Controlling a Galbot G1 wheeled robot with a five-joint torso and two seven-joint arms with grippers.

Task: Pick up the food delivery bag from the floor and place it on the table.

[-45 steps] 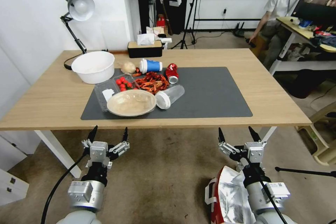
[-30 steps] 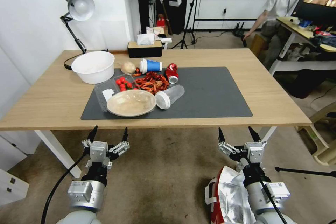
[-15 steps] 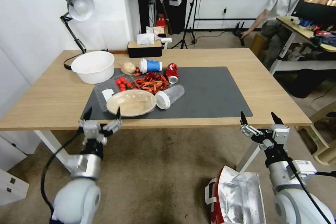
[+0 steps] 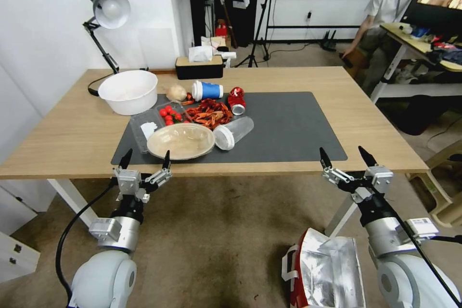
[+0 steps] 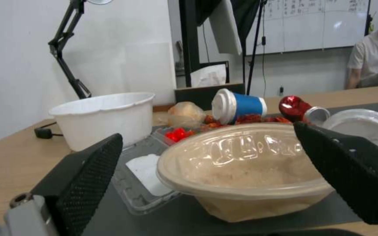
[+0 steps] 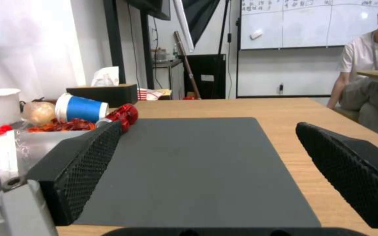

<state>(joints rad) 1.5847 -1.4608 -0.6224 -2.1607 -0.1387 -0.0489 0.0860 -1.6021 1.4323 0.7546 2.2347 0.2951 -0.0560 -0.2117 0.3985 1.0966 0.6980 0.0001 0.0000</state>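
Both grippers, left gripper (image 4: pixel 146 160) and right gripper (image 4: pixel 347 156), hover released at desk (image 4: pixel 72 130) edge; lower the right onto the food delivery bag (image 4: pixel 327 269) strap handles.

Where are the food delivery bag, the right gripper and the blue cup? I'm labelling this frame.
food delivery bag (image 4: pixel 332 269), head view, on its silver foil lining.
right gripper (image 4: pixel 347 158), head view, midway between its open fingertips.
blue cup (image 4: pixel 210 90), head view, on its blue side.

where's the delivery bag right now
In the head view the food delivery bag sits on the floor at lower right, in front of the table, just left of the right arm and below the open right gripper.
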